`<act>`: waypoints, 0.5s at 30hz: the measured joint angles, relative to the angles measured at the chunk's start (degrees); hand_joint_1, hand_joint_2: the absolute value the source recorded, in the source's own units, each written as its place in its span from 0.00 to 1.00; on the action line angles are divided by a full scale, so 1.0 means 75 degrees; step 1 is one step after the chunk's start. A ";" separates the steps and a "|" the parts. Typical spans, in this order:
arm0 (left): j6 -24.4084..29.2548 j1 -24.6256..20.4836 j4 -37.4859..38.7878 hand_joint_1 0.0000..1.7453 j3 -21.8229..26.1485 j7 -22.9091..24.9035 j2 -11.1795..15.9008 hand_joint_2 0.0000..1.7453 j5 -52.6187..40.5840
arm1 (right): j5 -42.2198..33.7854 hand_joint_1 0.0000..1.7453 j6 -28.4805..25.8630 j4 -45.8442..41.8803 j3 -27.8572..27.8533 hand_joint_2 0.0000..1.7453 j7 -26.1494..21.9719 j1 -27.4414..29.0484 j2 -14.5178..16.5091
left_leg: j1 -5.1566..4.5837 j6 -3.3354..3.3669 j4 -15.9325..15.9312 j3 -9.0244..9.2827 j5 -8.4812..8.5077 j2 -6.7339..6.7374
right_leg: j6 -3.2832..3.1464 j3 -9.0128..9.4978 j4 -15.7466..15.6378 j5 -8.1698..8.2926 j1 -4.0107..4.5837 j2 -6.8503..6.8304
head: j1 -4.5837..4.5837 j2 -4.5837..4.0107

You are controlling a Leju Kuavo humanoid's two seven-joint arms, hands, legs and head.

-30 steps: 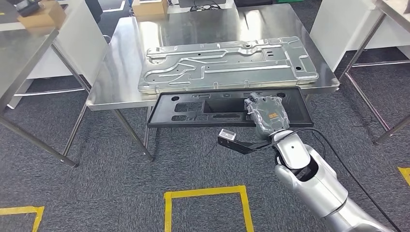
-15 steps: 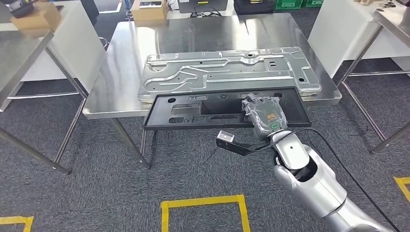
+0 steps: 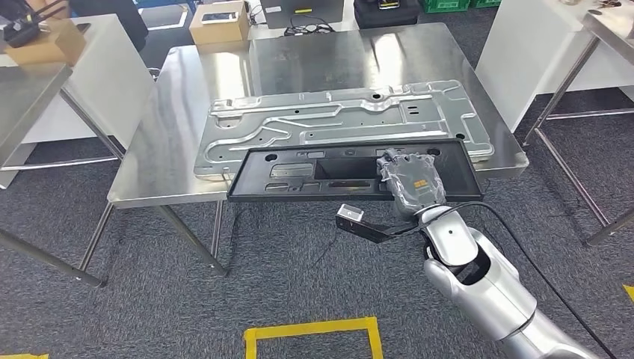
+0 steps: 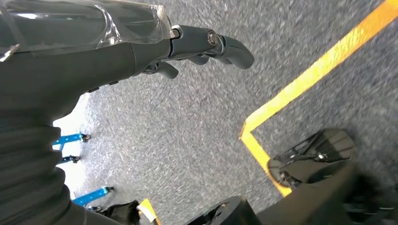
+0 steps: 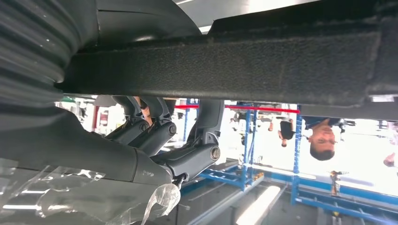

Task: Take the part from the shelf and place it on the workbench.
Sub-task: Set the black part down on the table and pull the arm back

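The part is a long flat black plastic panel [image 3: 314, 173] with cut-outs. My right hand [image 3: 410, 179] grips it near its right end, fingers [image 5: 187, 154] over the panel's edge [image 5: 225, 65]. It lies level across the near edge of the steel workbench [image 3: 172, 112]. Its far edge overlaps a large stamped silver metal plate [image 3: 336, 120] lying on the bench, while its near edge hangs out over the carpet. My left hand [image 4: 141, 51] hangs above the carpet, fingers loosely apart and holding nothing.
Another steel table [image 3: 30, 97] with a cardboard box [image 3: 45, 41] stands at the left, and a white bench [image 3: 523, 45] at the right. A cardboard box [image 3: 218, 22] sits behind the workbench. Yellow floor tape [image 3: 314, 329] marks the carpet. A person [image 5: 324, 136] stands far off.
The whole view has shifted as I moved closer. The black panel still reaches over the bench's near edge and onto the silver plate. My right hand's grip is unchanged.
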 joint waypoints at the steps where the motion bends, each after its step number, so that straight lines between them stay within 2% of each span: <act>1: 0.0001 0.0007 0.0000 0.00 0.0000 0.0000 -0.0001 1.00 0.0001 | 0.0001 1.00 0.0000 0.0000 0.0001 1.00 0.0003 0.0012 -0.0002 | 0.0029 -0.0037 0.0491 -0.0337 -0.0162 0.0004 | -0.0001 0.0054 0.0000 -0.0054 0.0004 0.0003 | -0.0001 0.0000; 2: 0.0003 0.0021 0.0000 0.00 -0.0001 0.0000 -0.0001 1.00 0.0001 | 0.0001 1.00 0.0001 0.0000 0.0003 1.00 0.0005 0.0030 -0.0004 | 0.0044 -0.0047 0.0750 -0.0581 -0.0200 0.0005 | -0.0001 0.0123 0.0001 -0.0116 0.0010 0.0006 | -0.0001 0.0001; 3: 0.0004 0.0035 0.0000 0.00 -0.0001 0.0000 -0.0001 1.00 0.0002 | 0.0004 1.00 0.0001 0.0000 0.0004 1.00 0.0004 0.0047 -0.0006 | 0.0049 -0.0033 0.0713 -0.0693 -0.0080 0.0006 | 0.0001 0.0208 0.0001 -0.0181 0.0019 0.0009 | -0.0001 0.0001; 4: 0.0005 0.0046 0.0000 0.00 -0.0001 0.0000 -0.0001 1.00 0.0002 | 0.0007 1.00 0.0000 0.0000 0.0004 1.00 0.0001 0.0059 -0.0005 | 0.0037 0.0014 0.0364 -0.0661 0.0213 0.0007 | 0.0004 0.0309 -0.0004 -0.0248 0.0032 0.0011 | -0.0002 0.0002; 6: 0.0014 0.0054 0.0000 0.00 0.0000 0.0000 0.0007 1.00 0.0002 | 0.0013 1.00 -0.0001 0.0000 0.0004 1.00 -0.0004 0.0063 -0.0006 | -0.0036 0.0201 -0.0841 -0.0349 0.1070 0.0022 | 0.0012 0.0522 -0.0059 -0.0361 0.0053 0.0008 | -0.0002 0.0002; 7: 0.0021 0.0051 0.0000 0.00 0.0000 0.0000 0.0011 1.00 0.0002 | 0.0013 1.00 -0.0003 0.0000 0.0002 1.00 -0.0006 0.0060 -0.0005 | -0.0095 0.0303 -0.1354 -0.0201 0.1396 0.0025 | 0.0027 0.0612 -0.0115 -0.0399 0.0058 0.0016 | -0.0003 0.0002; 8: 0.0028 0.0047 0.0000 0.00 0.0000 0.0000 0.0015 1.00 0.0002 | 0.0014 1.00 -0.0007 -0.0002 0.0000 1.00 -0.0005 0.0056 -0.0006 | -0.0145 0.0385 -0.1684 -0.0089 0.1590 0.0032 | 0.0051 0.0677 -0.0183 -0.0427 0.0055 0.0024 | -0.0004 0.0002; 9: 0.0033 0.0044 0.0000 0.00 0.0000 0.0001 0.0017 1.00 0.0002 | 0.0013 1.00 -0.0011 -0.0004 -0.0002 1.00 -0.0004 0.0054 -0.0009 | -0.0185 0.0431 -0.1856 -0.0026 0.1659 0.0039 | 0.0084 0.0713 -0.0197 -0.0424 0.0064 0.0034 | -0.0004 0.0002; 11: 0.0038 0.0040 0.0000 0.00 0.0000 0.0002 0.0009 1.00 0.0002 | 0.0014 1.00 -0.0020 -0.0022 -0.0005 1.00 -0.0006 0.0050 -0.0011 | -0.0181 0.0434 -0.1944 0.0108 0.1632 0.0054 | 0.0146 0.0746 -0.0139 -0.0443 0.0082 0.0036 | -0.0005 0.0001; 12: 0.0039 0.0042 0.0000 0.00 0.0000 0.0004 0.0007 1.00 0.0001 | 0.0014 1.00 -0.0022 -0.0030 -0.0006 1.00 -0.0007 0.0047 -0.0012 | -0.0168 0.0439 -0.1968 0.0168 0.1615 0.0063 | 0.0163 0.0702 0.0033 -0.0497 0.0097 0.0030 | -0.0004 0.0001; 13: 0.0039 0.0041 0.0000 0.00 0.0000 0.0004 0.0003 1.00 0.0002 | 0.0013 1.00 -0.0023 -0.0038 -0.0007 1.00 -0.0007 0.0044 -0.0012 | -0.0154 0.0453 -0.1969 0.0229 0.1591 0.0069 | 0.0169 0.0568 0.0329 -0.0627 0.0101 0.0023 | -0.0004 0.0001; 15: 0.0039 0.0035 0.0000 0.00 0.0000 0.0006 -0.0011 1.00 0.0002 | 0.0008 1.00 -0.0024 -0.0041 -0.0007 1.00 -0.0006 0.0066 -0.0015 | -0.0169 0.0503 -0.1960 0.0317 0.1507 0.0071 | 0.0174 -0.0032 0.1381 -0.1032 0.0135 0.0017 | -0.0003 0.0002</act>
